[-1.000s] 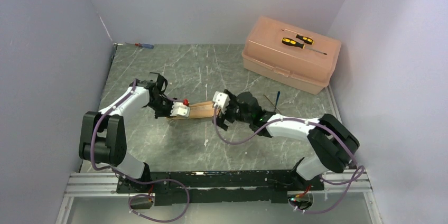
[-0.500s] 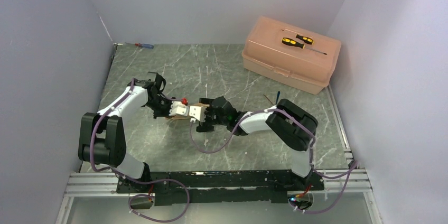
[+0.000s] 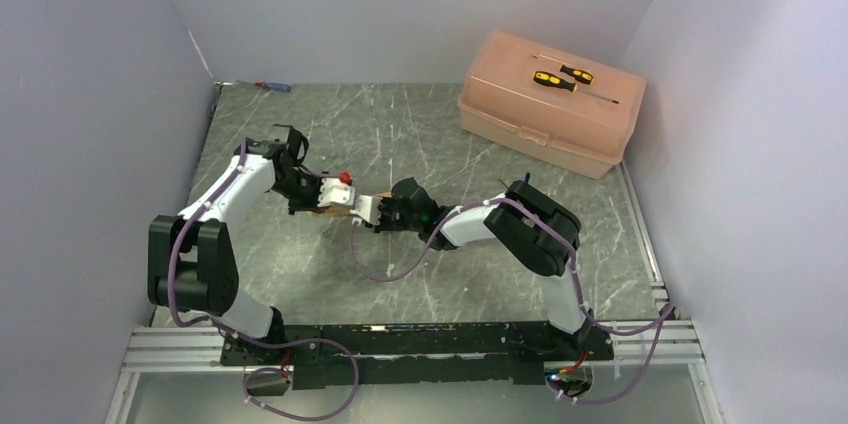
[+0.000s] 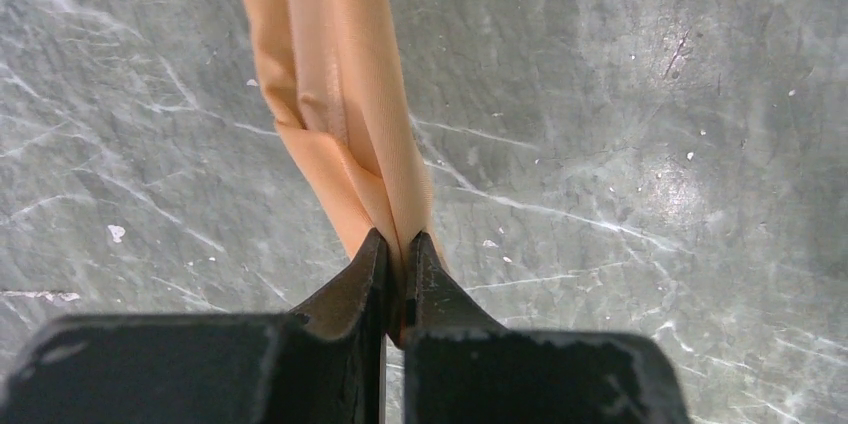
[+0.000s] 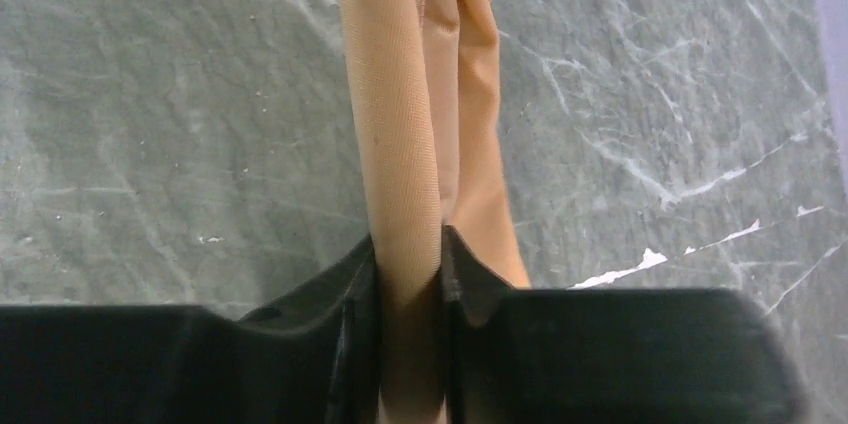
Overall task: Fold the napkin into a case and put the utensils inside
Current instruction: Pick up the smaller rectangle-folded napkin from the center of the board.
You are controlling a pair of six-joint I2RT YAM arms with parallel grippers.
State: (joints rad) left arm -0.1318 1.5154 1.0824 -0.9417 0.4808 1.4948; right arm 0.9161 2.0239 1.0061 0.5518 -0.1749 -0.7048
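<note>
The peach-orange napkin [image 4: 340, 94] is a narrow, folded strip held just above the marble table. My left gripper [image 4: 400, 249] is shut on one end of it, with cloth pinched between the black fingertips. My right gripper [image 5: 408, 244] is shut on a thicker rolled fold of the napkin [image 5: 400, 124]. In the top view the left gripper [image 3: 338, 198] and the right gripper [image 3: 362, 208] meet nose to nose left of centre. Only a sliver of the napkin [image 3: 322, 211] shows there beneath them. The utensils are hidden behind my right arm.
A hard pink plastic box [image 3: 545, 109] stands at the back right with yellow-and-black screwdrivers [image 3: 560, 77] on its lid. A red-and-blue screwdriver [image 3: 270, 86] lies at the far left corner. White walls enclose the table on three sides.
My right gripper swept left along the napkin to the left gripper and closed on the cloth. The left gripper shifted slightly away from the bases. The stretched strip is now mostly covered.
</note>
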